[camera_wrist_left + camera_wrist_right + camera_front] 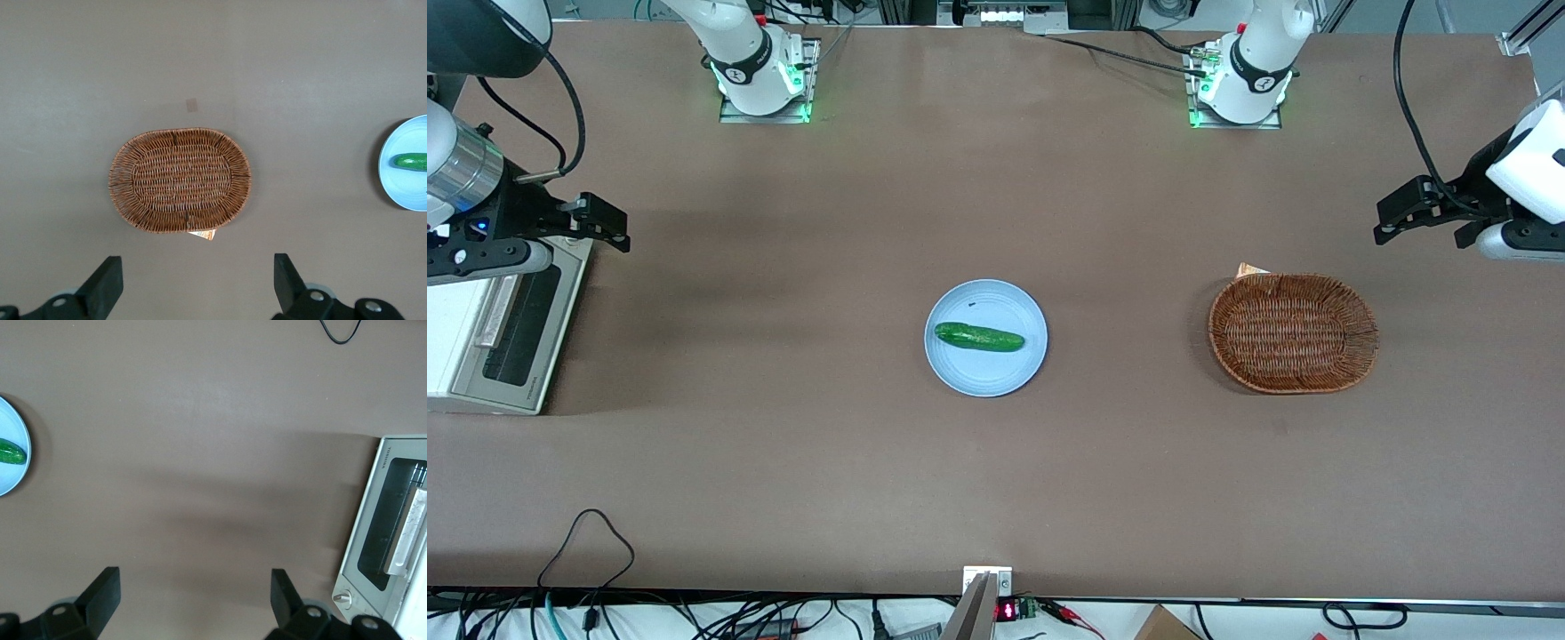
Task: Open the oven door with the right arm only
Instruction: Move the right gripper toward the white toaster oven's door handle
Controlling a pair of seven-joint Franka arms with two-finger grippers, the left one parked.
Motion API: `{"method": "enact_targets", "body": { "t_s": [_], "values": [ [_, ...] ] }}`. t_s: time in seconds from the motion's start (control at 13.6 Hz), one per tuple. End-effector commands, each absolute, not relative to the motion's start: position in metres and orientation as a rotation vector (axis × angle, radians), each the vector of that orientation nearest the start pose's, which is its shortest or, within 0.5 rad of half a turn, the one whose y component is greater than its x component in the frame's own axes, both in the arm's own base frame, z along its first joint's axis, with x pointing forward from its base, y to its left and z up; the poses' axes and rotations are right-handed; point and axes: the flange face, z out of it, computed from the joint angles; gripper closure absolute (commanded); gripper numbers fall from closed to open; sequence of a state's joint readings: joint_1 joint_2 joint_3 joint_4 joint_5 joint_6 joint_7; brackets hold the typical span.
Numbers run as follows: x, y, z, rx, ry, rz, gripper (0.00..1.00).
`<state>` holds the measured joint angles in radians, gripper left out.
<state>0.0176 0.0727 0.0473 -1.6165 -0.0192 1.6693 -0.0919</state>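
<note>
White toaster oven (480, 342) sits at the working arm's end of the table (783, 462), at that edge. Oven door (516, 329) is shut, facing the table's middle; its long axis runs from nearer the front camera to farther from it, and the silver bar handle (496, 311) runs the same way along the door's upper part. Right arm (463, 169) hangs above the oven's farther end. Gripper (609, 227) is raised above the table just beside the door's farther corner, not touching door or handle; jaws spread wide, holding nothing. Blue plate (985, 378) with a cucumber (978, 337) lies mid-table. Wicker basket (1294, 333) lies toward the parked arm's end.
</note>
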Motion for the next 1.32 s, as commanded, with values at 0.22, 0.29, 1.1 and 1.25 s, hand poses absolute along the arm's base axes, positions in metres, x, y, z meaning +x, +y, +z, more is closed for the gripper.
{"method": "enact_targets", "body": {
  "t_s": [0.22, 0.29, 1.1, 1.25],
  "values": [
    [0.574, 0.036, 0.572, -3.133, -0.327, 0.034, 0.0],
    [0.574, 0.036, 0.572, -3.132, -0.315, 0.034, 0.0],
    [0.574, 0.029, 0.552, -3.173, -0.309, 0.103, 0.83],
    [0.574, 0.029, 0.552, -3.17, -0.28, 0.104, 1.0]
  ]
}}
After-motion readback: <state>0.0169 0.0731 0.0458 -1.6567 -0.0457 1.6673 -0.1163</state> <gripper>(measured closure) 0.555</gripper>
